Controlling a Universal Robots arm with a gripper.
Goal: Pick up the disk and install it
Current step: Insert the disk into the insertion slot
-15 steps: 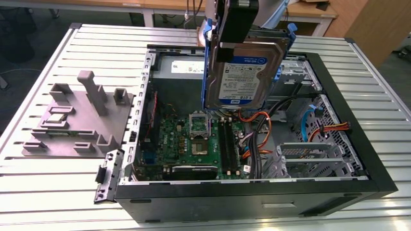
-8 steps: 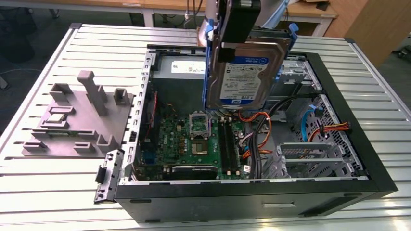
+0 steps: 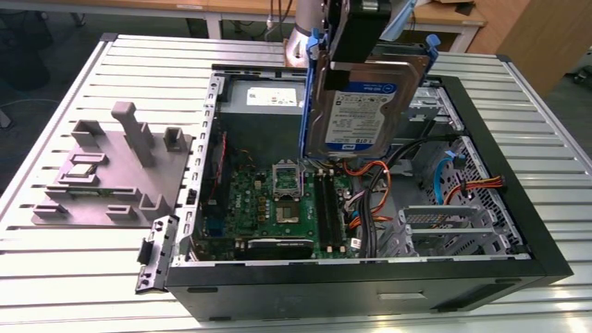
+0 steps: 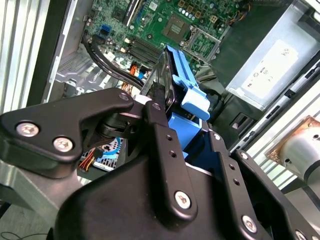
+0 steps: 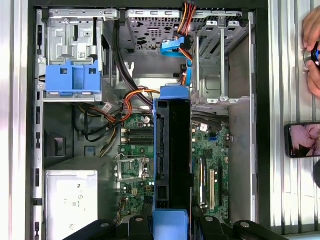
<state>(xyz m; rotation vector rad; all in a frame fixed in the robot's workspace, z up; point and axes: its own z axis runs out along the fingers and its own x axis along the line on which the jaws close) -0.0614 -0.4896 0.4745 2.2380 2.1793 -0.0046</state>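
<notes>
My gripper (image 3: 359, 50) hangs over the open computer case (image 3: 518, 229), shut on the disk (image 3: 356, 114). The disk is a silver drive with a white-and-blue label in a blue carrier. It is held on edge, upright, above the motherboard (image 3: 277, 201) and clear of it. In the second wrist view the black fingers (image 4: 157, 132) clamp the blue carrier (image 4: 186, 97) from both sides. In the first wrist view the disk (image 5: 172, 160) shows edge-on over the middle of the case, between a bay holding a blue bracket (image 5: 72, 77) and an open metal drive cage (image 5: 215, 60).
A grey power supply (image 5: 72, 202) sits in one corner of the case, and orange and black cables (image 3: 375, 184) run near the cage. A grey fixture (image 3: 111, 173) stands on the slatted table at the exterior view's left. A person's hand (image 5: 312, 50) and a phone (image 5: 302, 141) lie beside the case.
</notes>
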